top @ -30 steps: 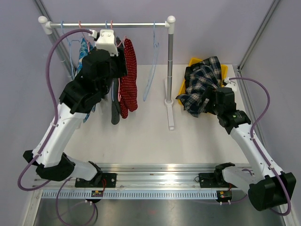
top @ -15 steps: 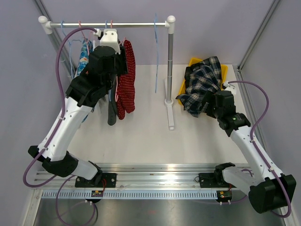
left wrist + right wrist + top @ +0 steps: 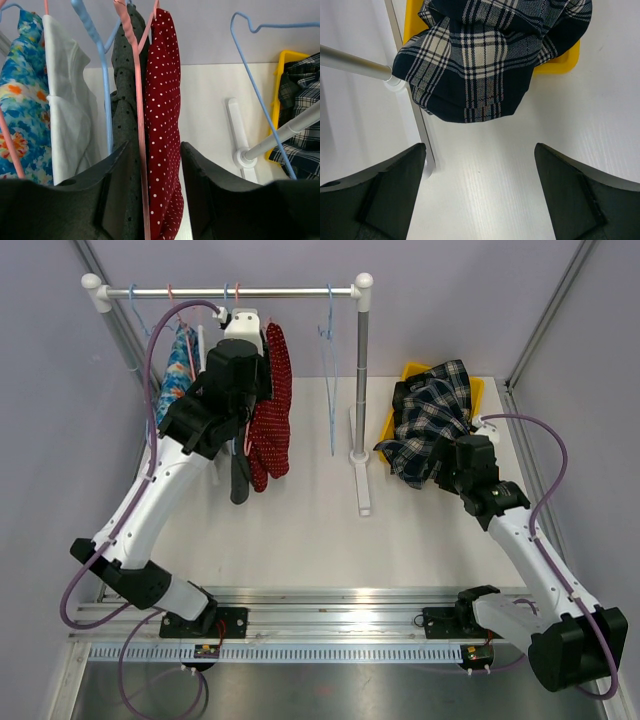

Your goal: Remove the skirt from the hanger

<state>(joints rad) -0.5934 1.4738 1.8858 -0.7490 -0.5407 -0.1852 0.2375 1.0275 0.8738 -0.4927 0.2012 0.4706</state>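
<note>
Your left gripper (image 3: 152,155), raised to the rail (image 3: 240,290), straddles the red skirt (image 3: 165,125) and pink hanger (image 3: 137,100); grip unconfirmed. Right gripper (image 3: 480,150) hangs wide, empty.

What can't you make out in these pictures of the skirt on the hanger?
Left wrist view: whether the left end effector pinches the red skirt; fabric fills the gap.
Same view: hook of the pink hanger, cut by the top edge.
Top view: that grasp, hidden under the wrist.
Right wrist view: inside of the yellow bin, covered by plaid cloth.
</note>
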